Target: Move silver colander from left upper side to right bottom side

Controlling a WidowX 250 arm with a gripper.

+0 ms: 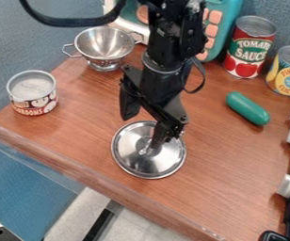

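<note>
The gripper [141, 132] hangs over the middle of the counter with its two fingers spread apart and nothing seen held between them. One finger is over the knob of a round metal lid; whether it touches the knob I cannot tell. The silver colander [102, 46] stands upright at the upper left, its two wire handles sticking out to the sides. It is behind and to the left of the gripper, apart from it.
The silver lid [137, 164] lies below the gripper. A short can [33, 94] stands at left, a tomato sauce can [248, 48] and a pineapple can [288, 73] at upper right. A green object [247, 108] lies nearby. Stove knobs line the right edge; the counter's edge [91, 181] runs diagonally in front.
</note>
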